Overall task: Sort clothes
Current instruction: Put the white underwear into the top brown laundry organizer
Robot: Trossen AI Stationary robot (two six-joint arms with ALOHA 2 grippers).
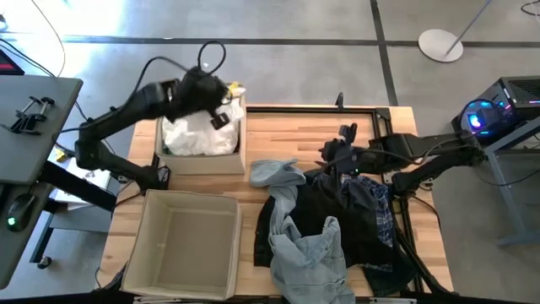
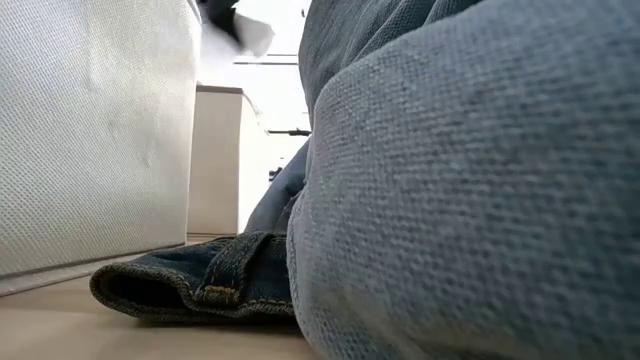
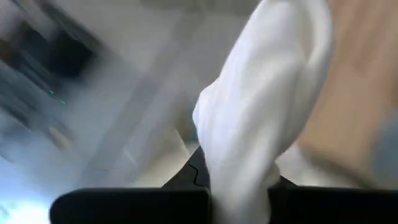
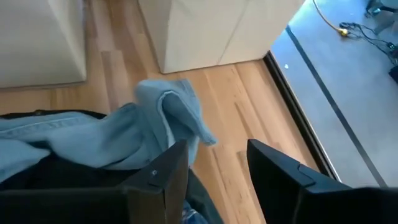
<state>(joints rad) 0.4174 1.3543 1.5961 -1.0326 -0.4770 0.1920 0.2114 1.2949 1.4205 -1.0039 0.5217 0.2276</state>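
- Filling the low view, pale denim cloth (image 2: 470, 190) sits right against the lens, with a dark denim hem (image 2: 200, 285) lying flat on the tabletop (image 2: 60, 325) just beside it. A beige bin wall (image 2: 90, 130) rises at that view's left edge, and a second bin (image 2: 218, 160) stands farther back.
- From above, the left gripper (image 1: 218, 108) hangs over the far bin (image 1: 201, 160), pinching a white garment (image 1: 221, 120) that dangles from it. More white clothes (image 1: 198, 137) are heaped inside that bin. The near bin (image 1: 187, 245) stands close beside it, toward the front edge of the tabletop.
- Also from above, the unsorted pile lies on the right half of the tabletop: a pale blue denim piece (image 1: 308, 249) at the front, black clothing (image 1: 325, 207) in the middle, a light blue garment (image 1: 277, 173) at the pile's far left corner, and plaid fabric (image 1: 381, 211) on the right side. The right gripper (image 1: 336, 156) hovers over the far side of this pile.
- Through the left wrist camera, the white garment (image 3: 261, 112) hangs down in front of the lens, clamped where the gripper's fingers (image 3: 124, 205) meet.
- Through the right wrist camera, the right gripper (image 4: 217, 171) has its fingers (image 4: 280, 174) spread apart, holding nothing, well above the pile, with the light blue garment (image 4: 168, 118) and bare wood in view beyond.
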